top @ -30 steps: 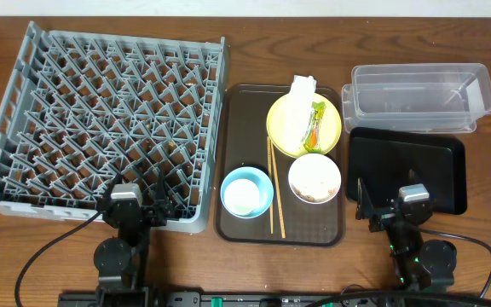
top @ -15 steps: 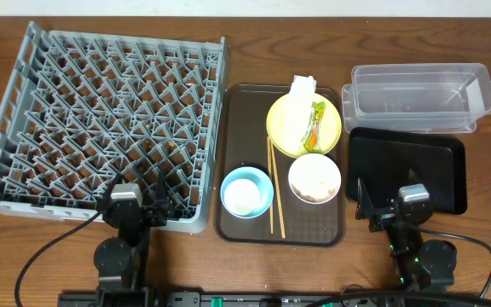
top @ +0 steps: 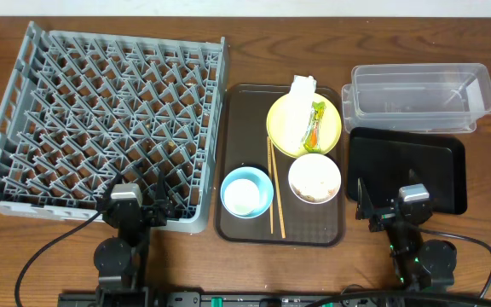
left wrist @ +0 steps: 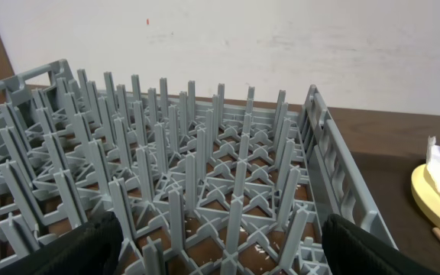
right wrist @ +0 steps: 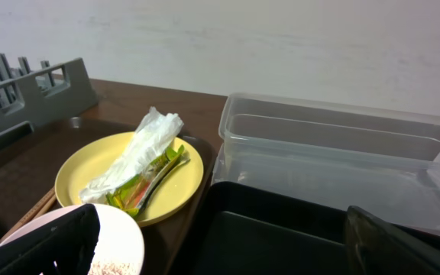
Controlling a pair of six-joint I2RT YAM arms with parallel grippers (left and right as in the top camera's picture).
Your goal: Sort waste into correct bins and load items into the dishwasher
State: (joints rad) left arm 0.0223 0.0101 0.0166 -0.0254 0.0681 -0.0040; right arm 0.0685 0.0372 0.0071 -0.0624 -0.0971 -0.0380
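Observation:
The grey dish rack fills the left side. On the brown serving tray, the yellow plate holds the white napkin and green-orange wrapper. Below it are the chopsticks, the light blue bowl with something white inside, and the white bowl with food scraps. The clear tub and black tray lie right. My left gripper is open and empty over the rack's near edge. My right gripper is open and empty over the black tray's near edge.
White rice-like specks lie under the rack's grid in front of the left gripper. The right wrist view shows the plate, napkin, wrapper, white bowl and clear tub. A white wall stands behind the table.

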